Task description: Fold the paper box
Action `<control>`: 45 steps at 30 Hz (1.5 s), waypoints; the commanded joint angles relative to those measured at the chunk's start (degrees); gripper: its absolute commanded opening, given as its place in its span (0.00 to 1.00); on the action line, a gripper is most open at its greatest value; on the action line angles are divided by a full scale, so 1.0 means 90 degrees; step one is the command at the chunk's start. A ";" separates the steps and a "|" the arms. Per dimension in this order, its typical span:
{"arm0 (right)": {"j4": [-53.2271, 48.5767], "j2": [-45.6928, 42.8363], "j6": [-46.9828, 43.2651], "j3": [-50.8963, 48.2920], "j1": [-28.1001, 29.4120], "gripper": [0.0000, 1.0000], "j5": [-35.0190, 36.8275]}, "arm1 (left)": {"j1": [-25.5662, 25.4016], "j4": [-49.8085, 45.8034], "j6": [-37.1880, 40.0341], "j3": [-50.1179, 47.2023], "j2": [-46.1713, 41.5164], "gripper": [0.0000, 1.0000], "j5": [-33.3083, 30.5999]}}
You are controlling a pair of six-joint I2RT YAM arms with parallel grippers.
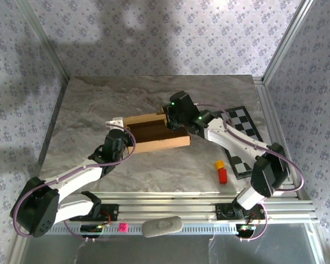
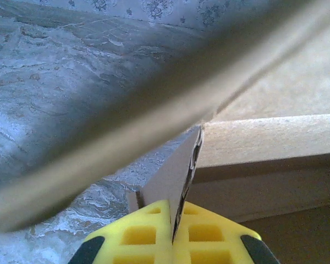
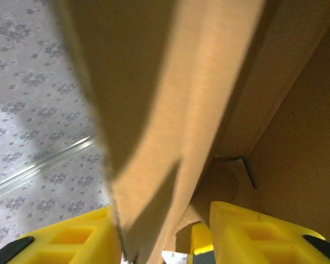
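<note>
The paper box [image 1: 154, 135] is a brown cardboard mailer lying partly folded in the middle of the table. My left gripper [image 1: 126, 127] is at its left end. In the left wrist view the left gripper [image 2: 174, 212] is shut on a thin upright cardboard flap of the box [image 2: 264, 143]. My right gripper [image 1: 170, 118] is at the box's right end. In the right wrist view a box panel [image 3: 170, 110] hangs between the jaws of the right gripper [image 3: 165, 231]. The left finger [image 3: 71, 236] touches it and the right finger [image 3: 253, 231] stands off with a gap.
A black-and-white checkered board [image 1: 242, 137] lies at the table's right side. A yellow block [image 1: 219, 164] and a red block [image 1: 222, 175] sit beside it. Enclosure walls stand close around the marble table [image 1: 99, 99]. A white oval thing [image 1: 161, 226] rests on the front rail.
</note>
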 commanded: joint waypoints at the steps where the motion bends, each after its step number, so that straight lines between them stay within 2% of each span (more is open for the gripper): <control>1: -0.0065 0.0058 0.0167 0.0190 -0.0034 0.32 -0.0151 | -0.0036 -0.0141 0.0063 -0.0063 0.0069 0.00 -0.0032; 5: -0.0319 -0.0071 0.0079 0.0062 -0.0067 0.13 -0.0144 | -0.0043 -0.0288 -0.0065 0.0011 0.0034 0.00 -0.0024; 6: -0.0320 -0.0103 0.0056 -0.0009 -0.0075 0.08 -0.0138 | -0.0037 -0.0378 -0.0130 0.0054 0.0013 0.04 -0.0007; 8: -0.0222 -0.0139 -0.0017 -0.0210 -0.0096 0.00 -0.0176 | -0.0043 -0.0722 -0.0365 0.0181 -0.0095 0.29 0.0040; 11: 0.0116 -0.0177 -0.0183 -0.0580 -0.0155 0.00 -0.0265 | -0.0074 -0.1465 -0.0921 0.0340 -0.0419 0.48 0.0170; 14: 0.0548 -0.0265 -0.0309 -0.0895 -0.0218 0.00 -0.0321 | -0.0280 -0.2451 -0.1402 0.0453 -0.0952 0.60 0.0172; 20: 0.1109 -0.0393 -0.0351 -0.1733 -0.0348 0.00 -0.0490 | -0.0475 -0.4555 -0.2457 0.0425 -0.2428 0.65 0.0216; 21: 0.1176 -0.0420 -0.0361 -0.1839 -0.0368 0.00 -0.0522 | -0.0473 -0.4785 -0.2594 0.0373 -0.2744 0.77 0.0320; 22: 0.1240 -0.0457 -0.0386 -0.1947 -0.0386 0.00 -0.0545 | -0.0484 -0.5072 -0.2780 0.0368 -0.3022 0.79 0.0377; 26: 0.1491 -0.0453 -0.0734 -0.2281 -0.0562 0.00 -0.0984 | -0.0464 -0.5964 -0.3257 0.0661 -0.3583 0.77 0.0295; 28: 0.1377 -0.0481 -0.1034 -0.2373 -0.0630 0.00 -0.1106 | -0.0368 -0.5912 -0.3364 0.0934 -0.3387 0.69 0.0405; 30: 0.1231 -0.0446 -0.1288 -0.2459 -0.0702 0.00 -0.1292 | -0.0037 -0.5782 -0.3570 0.1290 -0.2781 0.63 0.0940; 33: 0.1123 -0.0343 -0.1598 -0.2657 -0.0775 0.00 -0.1533 | 0.0661 -0.5718 -0.3759 0.2068 -0.1308 0.58 0.2387; 34: 0.1095 -0.0305 -0.1680 -0.2742 -0.0779 0.00 -0.1524 | 0.0773 -0.5883 -0.3773 0.2437 -0.0801 0.57 0.2657; 38: 0.1294 0.0030 -0.1910 -0.2888 -0.0861 0.00 -0.1759 | 0.0816 -0.6229 -0.3916 0.3340 0.0306 0.59 0.2879; 45: 0.0726 0.0425 -0.2162 -0.2638 -0.0921 0.00 -0.1974 | 0.0819 -0.5669 -0.4590 0.3122 0.1072 0.59 0.3434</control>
